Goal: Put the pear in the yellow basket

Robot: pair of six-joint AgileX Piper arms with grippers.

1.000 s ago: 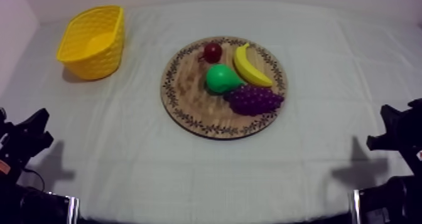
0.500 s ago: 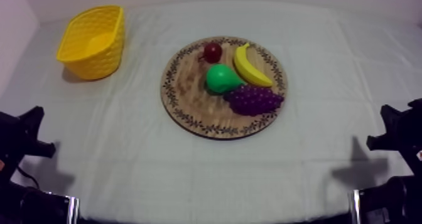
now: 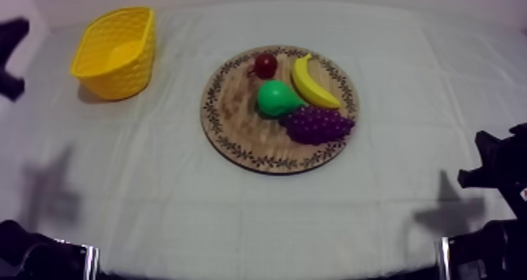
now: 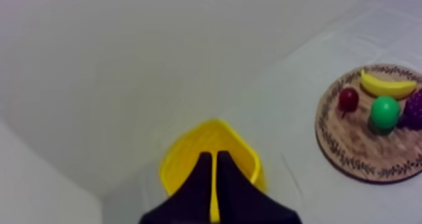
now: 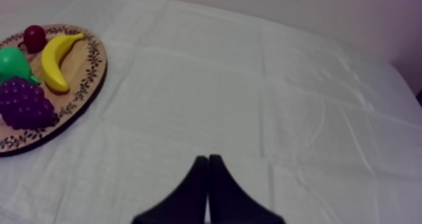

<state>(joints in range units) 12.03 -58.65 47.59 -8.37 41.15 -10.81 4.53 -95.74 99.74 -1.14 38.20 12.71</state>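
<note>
Pear: green pear [image 3: 276, 99] lying near the middle of the round wooden board [image 3: 235, 122], not yet picked up.
Neighbours: the bunch of grapes [image 3: 318, 125] touches the pear on its near right, the banana [image 3: 312, 83] lies just beside it on the right, and the small red fruit [image 3: 265, 64] sits just behind it.
Basket: yellow basket [image 3: 118, 75] at the far left of the table, well apart from the board, with nothing in it.
Left gripper: my left gripper [image 4: 211, 154] hangs high near the basket, its fingers pressed together on nothing.
Right gripper: my right gripper [image 5: 207, 157] rests low over bare cloth at the right, its fingers also pressed together on nothing.
Step in hand: I judge it to be the reach toward the pear.
Doing it well: I should spread my left fingers before coming down. I should approach from the bare wood left of the pear and straddle its round body, so I nudge neither the grapes nor the banana.
</note>
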